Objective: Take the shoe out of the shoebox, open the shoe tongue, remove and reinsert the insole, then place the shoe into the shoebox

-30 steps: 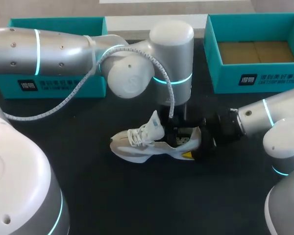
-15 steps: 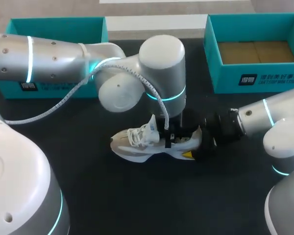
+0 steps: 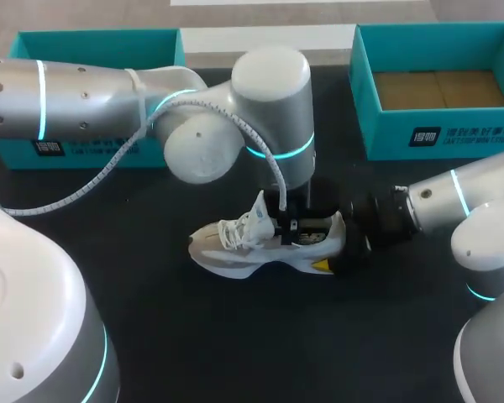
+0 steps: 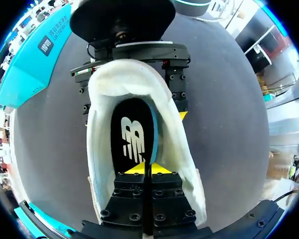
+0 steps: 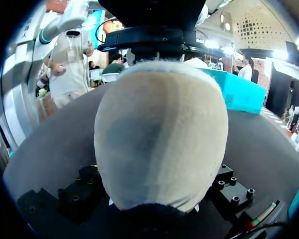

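Head view is lit evenly from overhead, nothing harsh. Soft highlights are picked up on the left arm (image 3: pixel 269 75), and the black table (image 3: pixel 235 336) is kept pretty dark. Only a faint shadow is thrown under the shoe (image 3: pixel 260 248). In the right wrist view the heel is backlit and left dim.

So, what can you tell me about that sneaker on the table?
The sneaker is white and grey with white laces and a raised tongue. It stands on its sole on the black table. A black insole shows inside, pinched by the left gripper; the right gripper clamps the padded heel.
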Robot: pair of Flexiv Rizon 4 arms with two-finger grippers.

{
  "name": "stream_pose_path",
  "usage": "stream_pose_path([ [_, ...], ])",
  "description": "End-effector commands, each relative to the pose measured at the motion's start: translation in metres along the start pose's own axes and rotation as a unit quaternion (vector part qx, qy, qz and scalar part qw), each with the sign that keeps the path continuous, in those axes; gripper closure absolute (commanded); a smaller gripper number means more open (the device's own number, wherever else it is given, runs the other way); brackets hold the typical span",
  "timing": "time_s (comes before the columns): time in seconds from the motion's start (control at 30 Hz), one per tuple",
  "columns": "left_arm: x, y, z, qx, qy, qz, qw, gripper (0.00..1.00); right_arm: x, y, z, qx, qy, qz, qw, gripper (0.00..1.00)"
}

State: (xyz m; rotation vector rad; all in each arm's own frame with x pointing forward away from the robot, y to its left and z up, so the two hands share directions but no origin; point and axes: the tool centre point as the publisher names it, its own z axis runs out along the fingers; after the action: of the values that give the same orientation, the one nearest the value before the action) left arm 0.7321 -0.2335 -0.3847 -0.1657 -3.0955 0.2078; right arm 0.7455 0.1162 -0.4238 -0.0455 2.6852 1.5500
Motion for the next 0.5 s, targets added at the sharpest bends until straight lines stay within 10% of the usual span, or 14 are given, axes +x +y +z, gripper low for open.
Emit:
stream_pose_path([
  [0.03, 0.001, 0.006, -0.018, 0.002, 0.015, 0.004, 1.000, 1.00, 0.002, -0.002, 0.004, 0.001, -0.001, 0.000, 1.000, 1.00],
  [0.5, 0.010, 0.010, -0.053, 0.024, 0.055, 0.005, 0.998, 1.00, 0.002, -0.002, 0.004, 0.001, -0.001, 0.000, 1.000, 1.00],
])
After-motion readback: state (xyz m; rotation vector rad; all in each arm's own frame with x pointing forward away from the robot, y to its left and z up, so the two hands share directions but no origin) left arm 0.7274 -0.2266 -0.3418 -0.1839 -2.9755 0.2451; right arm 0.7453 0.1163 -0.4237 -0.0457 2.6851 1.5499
